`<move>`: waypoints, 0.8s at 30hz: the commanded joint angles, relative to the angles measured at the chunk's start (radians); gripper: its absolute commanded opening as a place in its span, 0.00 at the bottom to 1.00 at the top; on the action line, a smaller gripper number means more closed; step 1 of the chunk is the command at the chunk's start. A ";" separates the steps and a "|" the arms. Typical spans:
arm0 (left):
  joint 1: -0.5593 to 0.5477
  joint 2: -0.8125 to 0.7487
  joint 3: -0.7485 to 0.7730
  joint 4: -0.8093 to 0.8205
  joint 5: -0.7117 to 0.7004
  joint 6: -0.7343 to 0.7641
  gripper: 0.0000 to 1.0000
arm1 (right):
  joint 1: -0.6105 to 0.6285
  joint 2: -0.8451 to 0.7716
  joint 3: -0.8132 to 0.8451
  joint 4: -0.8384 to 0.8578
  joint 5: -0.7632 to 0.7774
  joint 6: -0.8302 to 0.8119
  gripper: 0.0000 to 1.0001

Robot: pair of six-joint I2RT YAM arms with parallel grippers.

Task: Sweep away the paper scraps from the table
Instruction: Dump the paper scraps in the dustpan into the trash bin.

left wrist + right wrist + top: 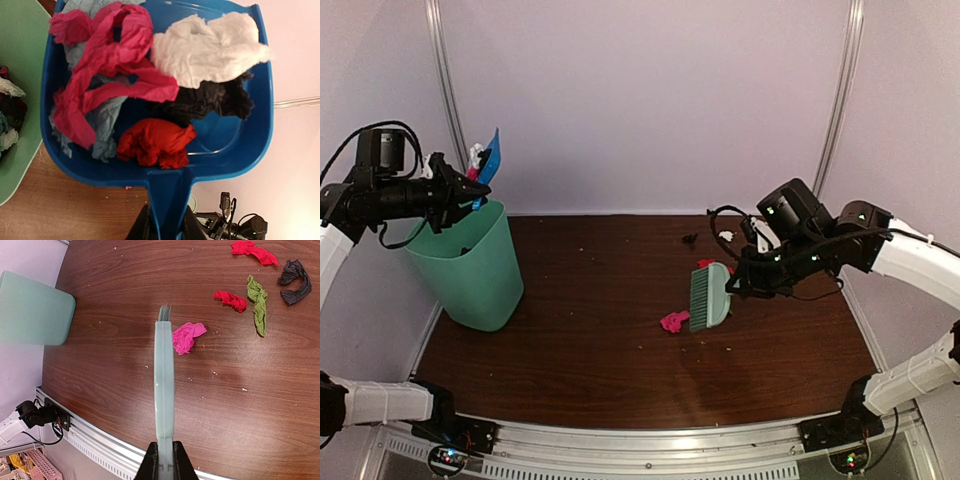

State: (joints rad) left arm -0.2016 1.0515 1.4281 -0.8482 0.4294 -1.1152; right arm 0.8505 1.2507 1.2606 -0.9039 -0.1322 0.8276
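The left gripper is closed tight on the handle of a blue dustpan. It holds the dustpan up high, over the top of the mint-green bin at the far left of the table. In the top view the dustpan is tipped up on end above the bin.

The dustpan is full of paper scraps. There is a long pink scrap, a big white scrap, a black scrap, a red scrap near the handle, and a pale blue scrap under the pink one. More scraps already lie inside the bin, at the left edge of the left wrist view.

The right gripper is closed tight on the handle of a pale green hand brush. The brush is over the right middle of the table. Its bristles are held up above the wood and do not touch it.

Some scraps are left on the table. A small pink one lies just beside the end of the brush. Farther off lie a little red one and a green twisted one, close together. Past them are another red one and a dark one. Tiny pale crumbs dot the wood too.
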 commanded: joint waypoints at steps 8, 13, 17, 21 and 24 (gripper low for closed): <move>0.091 -0.100 -0.134 0.288 0.092 -0.283 0.00 | -0.006 -0.070 -0.044 0.023 0.026 0.043 0.00; 0.106 -0.125 -0.163 0.324 0.077 -0.354 0.00 | -0.007 -0.079 -0.053 0.025 0.028 0.051 0.00; 0.123 -0.147 -0.191 0.371 0.061 -0.433 0.00 | -0.006 -0.081 -0.053 0.025 0.031 0.053 0.00; 0.126 -0.162 -0.246 0.463 0.060 -0.536 0.00 | -0.006 -0.080 -0.055 0.026 0.031 0.053 0.00; 0.128 -0.172 -0.270 0.508 0.031 -0.600 0.00 | -0.005 -0.083 -0.060 0.026 0.033 0.053 0.00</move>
State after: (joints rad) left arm -0.0849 0.8936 1.1873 -0.4835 0.4915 -1.5970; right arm 0.8501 1.1927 1.2160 -0.9005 -0.1299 0.8715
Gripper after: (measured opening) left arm 0.212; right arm 0.075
